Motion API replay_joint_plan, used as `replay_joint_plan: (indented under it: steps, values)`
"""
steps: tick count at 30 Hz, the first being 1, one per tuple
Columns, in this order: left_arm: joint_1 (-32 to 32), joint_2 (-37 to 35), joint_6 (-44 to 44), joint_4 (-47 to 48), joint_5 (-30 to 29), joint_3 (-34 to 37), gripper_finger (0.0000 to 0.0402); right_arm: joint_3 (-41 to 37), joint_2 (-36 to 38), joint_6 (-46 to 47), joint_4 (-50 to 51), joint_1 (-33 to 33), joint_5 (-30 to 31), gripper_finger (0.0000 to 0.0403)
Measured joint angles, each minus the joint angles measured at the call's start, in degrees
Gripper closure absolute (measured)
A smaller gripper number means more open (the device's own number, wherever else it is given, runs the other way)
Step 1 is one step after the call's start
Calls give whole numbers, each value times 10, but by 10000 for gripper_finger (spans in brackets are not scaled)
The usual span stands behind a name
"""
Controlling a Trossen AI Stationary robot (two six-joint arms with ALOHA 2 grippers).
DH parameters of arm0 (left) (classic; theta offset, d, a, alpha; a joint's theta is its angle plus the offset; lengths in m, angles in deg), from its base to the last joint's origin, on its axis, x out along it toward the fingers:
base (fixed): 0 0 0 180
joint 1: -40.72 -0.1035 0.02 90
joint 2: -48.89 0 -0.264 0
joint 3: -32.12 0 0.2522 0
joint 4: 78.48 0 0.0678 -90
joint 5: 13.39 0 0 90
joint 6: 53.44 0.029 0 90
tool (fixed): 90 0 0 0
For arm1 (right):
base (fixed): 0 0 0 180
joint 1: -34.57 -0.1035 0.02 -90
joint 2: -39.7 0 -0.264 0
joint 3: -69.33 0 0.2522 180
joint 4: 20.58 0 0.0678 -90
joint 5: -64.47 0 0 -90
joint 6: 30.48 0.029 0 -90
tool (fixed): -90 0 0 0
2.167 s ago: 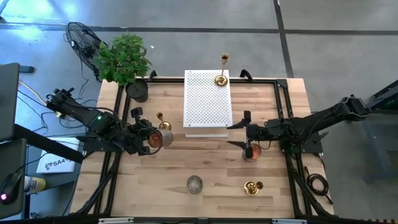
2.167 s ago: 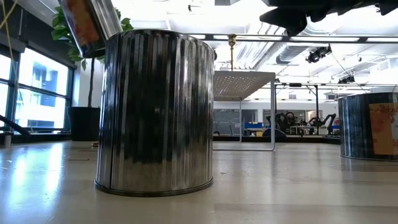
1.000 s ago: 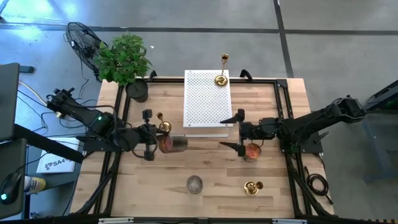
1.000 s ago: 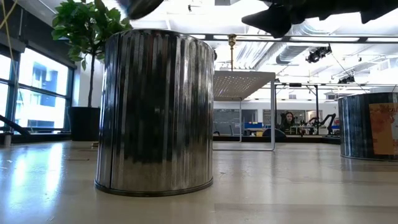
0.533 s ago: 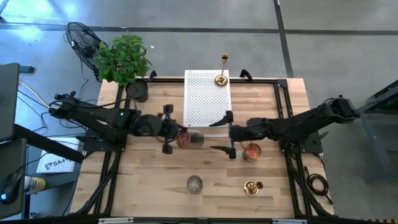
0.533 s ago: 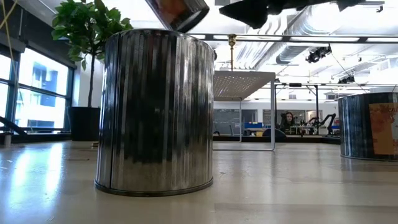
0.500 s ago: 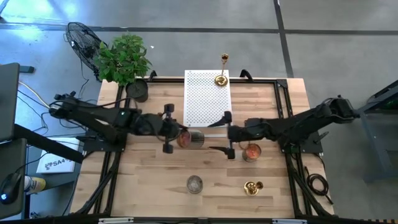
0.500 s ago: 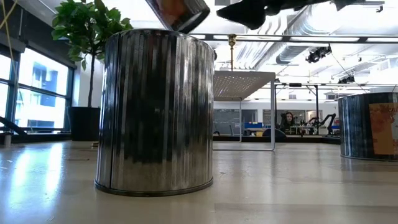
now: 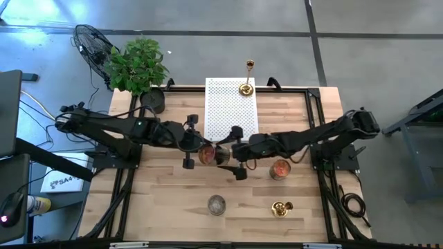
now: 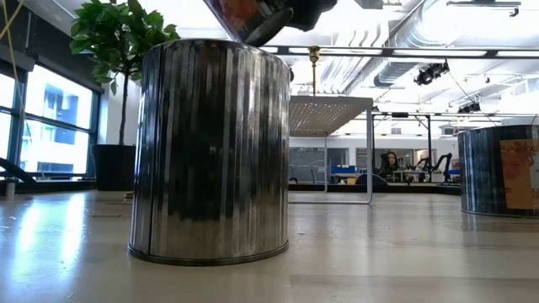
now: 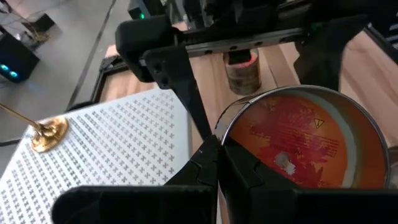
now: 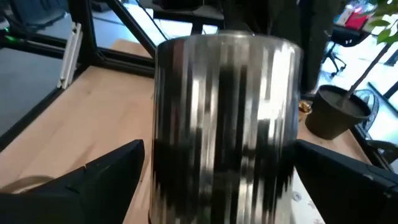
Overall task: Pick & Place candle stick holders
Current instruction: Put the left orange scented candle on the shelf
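My left gripper [image 9: 199, 149] is shut on a tin can [image 9: 212, 154] in mid-air over the table's middle; the can's open, orange-lined mouth [image 11: 298, 140] faces its wrist. My right gripper [image 9: 232, 153] is open. Its fingers [image 12: 102, 177] stand on either side of the can's closed end [image 12: 227, 118] with a gap on both sides. One gold candle stick holder [image 9: 246, 86] stands by its round base on the white perforated shelf [image 9: 228, 114]. Another [image 9: 280, 207] stands on the table near the front right. My left gripper pinches the can's rim [image 11: 224, 129] at the open mouth; one finger looks to be inside the wall and one outside. The fingers come nearly level from the table's left. The can lies on its side, slightly tilted [image 10: 244, 15], lifted clear of the table.
An upright tin can [image 9: 217, 205] stands front centre and fills the low view [image 10: 210, 151]. Another can [image 9: 279, 168] stands right of centre, under my right arm. A potted plant [image 9: 138, 66] and a fan [image 9: 90, 43] are at the far left corner.
My left gripper has carried the can toward the table's right, to the middle in front of the shelf, still shut on it. My right gripper, still open, has moved toward the table's left to the can, and its fingers now flank the can's closed end.
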Motion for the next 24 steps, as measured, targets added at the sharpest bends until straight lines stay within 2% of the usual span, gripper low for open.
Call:
replay_joint_plan:
  steps: [7, 15, 20, 24]
  values:
    - [0, 0, 0, 9, 4, 0, 401, 17, -18, -2, 16, 0, -7, 4]
    - [0, 0, 12, 0, 10, 0, 401, 17, -18, 34, 6, -1, 22, 4]
    - [0, -1, 24, -9, 19, 0, 401, 17, -18, 47, -16, 0, -16, 4]
    - [0, -1, 24, -19, 20, 0, 401, 17, -18, 48, -17, 1, -20, 4]
